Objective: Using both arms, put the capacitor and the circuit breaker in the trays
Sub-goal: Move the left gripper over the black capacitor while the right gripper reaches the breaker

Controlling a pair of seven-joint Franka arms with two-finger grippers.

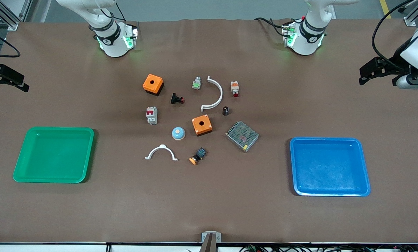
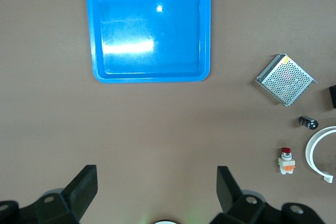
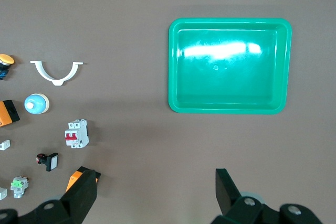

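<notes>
Since nothing is lifted yet, parts lie loose mid-table, trays at each end, prob. as drop zones.
Capacitor: tiny black glossy-topped cylinder (image 1: pixel 225 111), on table, well apart from left gripper, twd centre.
Breaker: small light-grey block w/ red lever (image 1: pixel 151 115), on table, well apart from right gripper.
Left gripper (image 2: pixel 156 192): fingers wide apart, empty, up by blue plastic tray (image 2: pixel 94 51).
Right gripper (image 3: pixel 155 192): fingers wide apart, empty, up by green plastic tray (image 3: pixel 172 66).

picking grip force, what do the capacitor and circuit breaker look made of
The capacitor: probably a smooth plastic-sleeved can, black, with a glossy top that catches light. The circuit breaker: likely matte moulded plastic, a light-grey housing with a red lever.
</notes>
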